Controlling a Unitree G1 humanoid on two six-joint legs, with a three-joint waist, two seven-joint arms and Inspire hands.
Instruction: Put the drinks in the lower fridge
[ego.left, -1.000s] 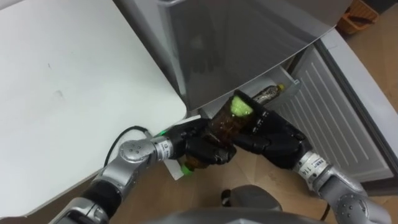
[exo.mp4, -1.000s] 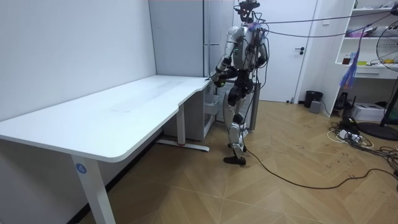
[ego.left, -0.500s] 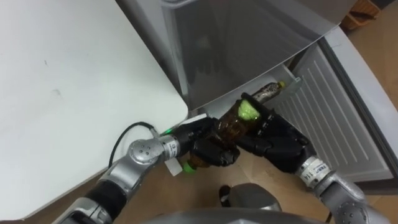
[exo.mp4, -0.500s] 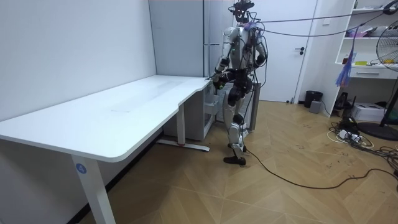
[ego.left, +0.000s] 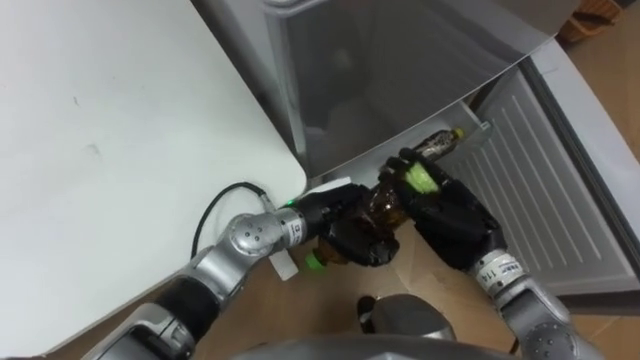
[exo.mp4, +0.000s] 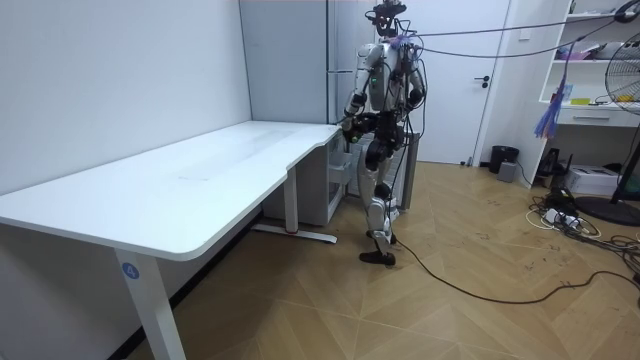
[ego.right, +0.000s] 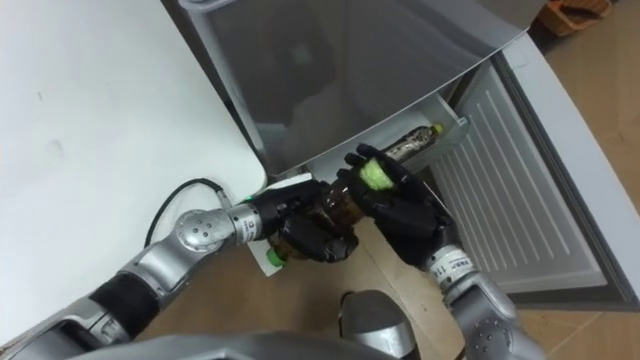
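**Left eye view.** A dark brown bottle (ego.left: 378, 207) with a green cap (ego.left: 420, 179) is held between both hands in front of the grey fridge (ego.left: 400, 70), just off the corner of the white desk (ego.left: 120, 130). The left hand (ego.left: 350, 238) is clenched round the bottle's body. The right hand (ego.left: 455, 222) is curled over the base end. A second bottle (ego.left: 432, 146) lies on its side in a clear tray (ego.left: 472, 133) at the fridge's open lower part, just behind the right hand.

**Room view.** The robot is seen standing on the wooden floor (exo.mp4: 450, 310) at the desk's far end, close to the fridge, with both hands together in front of its body.

**Right eye view.** The second bottle's yellow cap (ego.right: 435, 128) is seen pointing away from the robot. A small green part (ego.right: 276, 257) shows below the left hand; it is the cap of the held bottle.
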